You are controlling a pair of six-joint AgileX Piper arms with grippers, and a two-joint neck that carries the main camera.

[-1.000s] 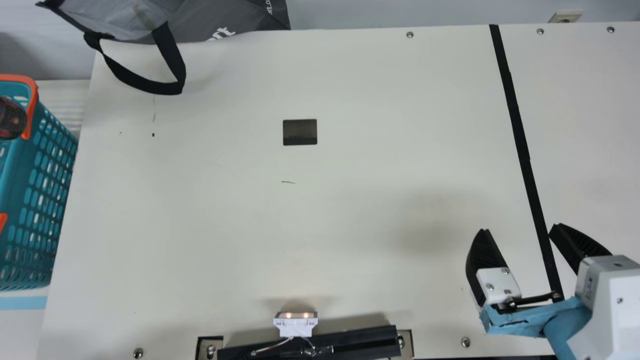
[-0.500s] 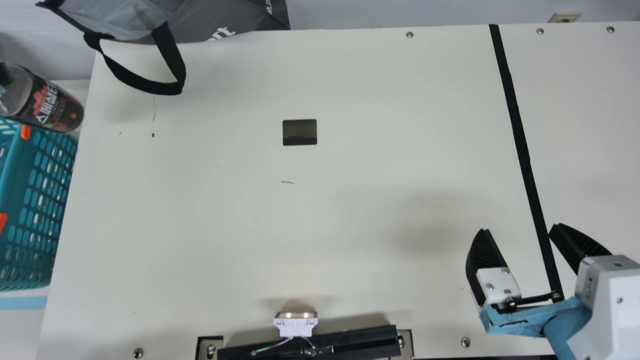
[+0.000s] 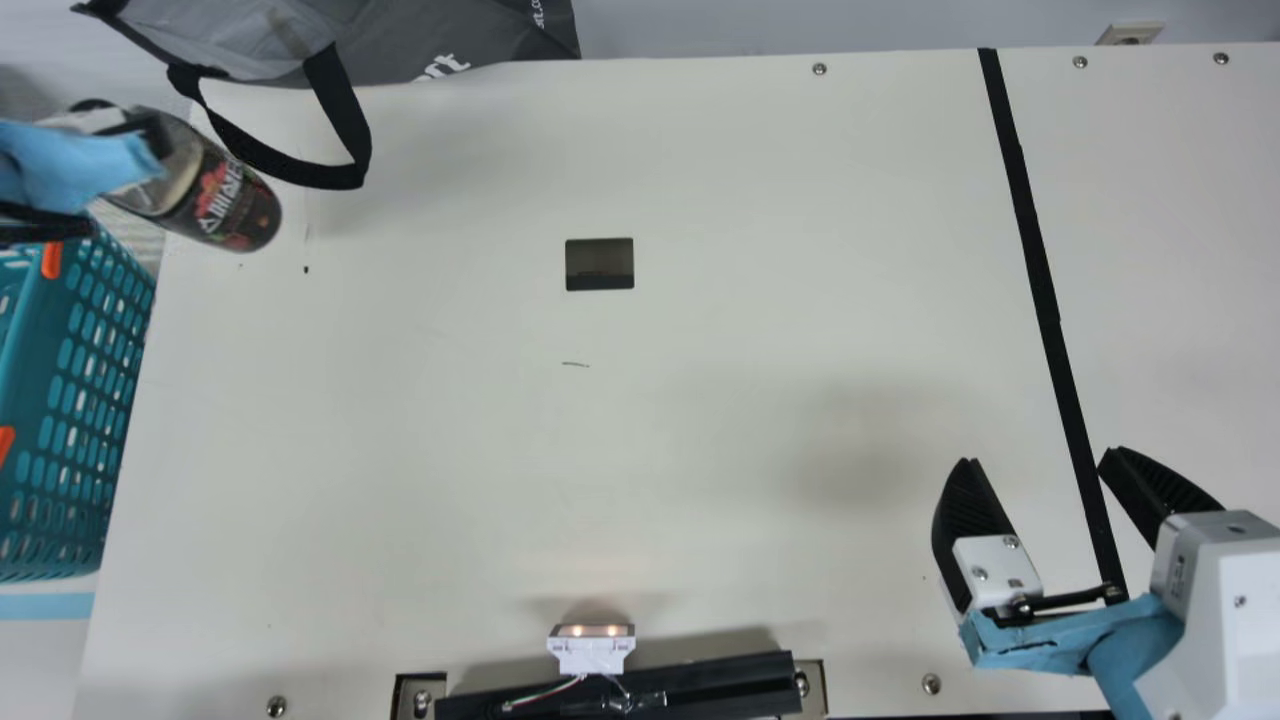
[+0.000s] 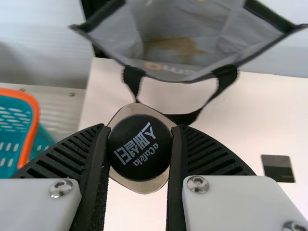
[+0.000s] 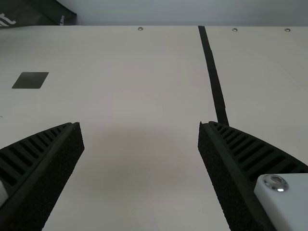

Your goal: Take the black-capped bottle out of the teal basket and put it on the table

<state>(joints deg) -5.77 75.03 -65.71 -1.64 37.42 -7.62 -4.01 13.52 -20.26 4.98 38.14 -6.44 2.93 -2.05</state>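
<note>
A robotics lab, probably (robot arm [image 3: 1215,620] bolted beside a screw-studded table [image 3: 650,450]).

basket [image 3: 32,335]: smooth plastic | cap [image 4: 137,169]: matt plastic | bag [image 3: 410,35]: matt cloth | table [image 3: 600,450]: smooth, matt | screw [image 4: 61,188]: glossy metal

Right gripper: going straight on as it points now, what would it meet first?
Probably the table, as the right gripper seems angled down at it, though its height and exact slant are unclear.
</note>
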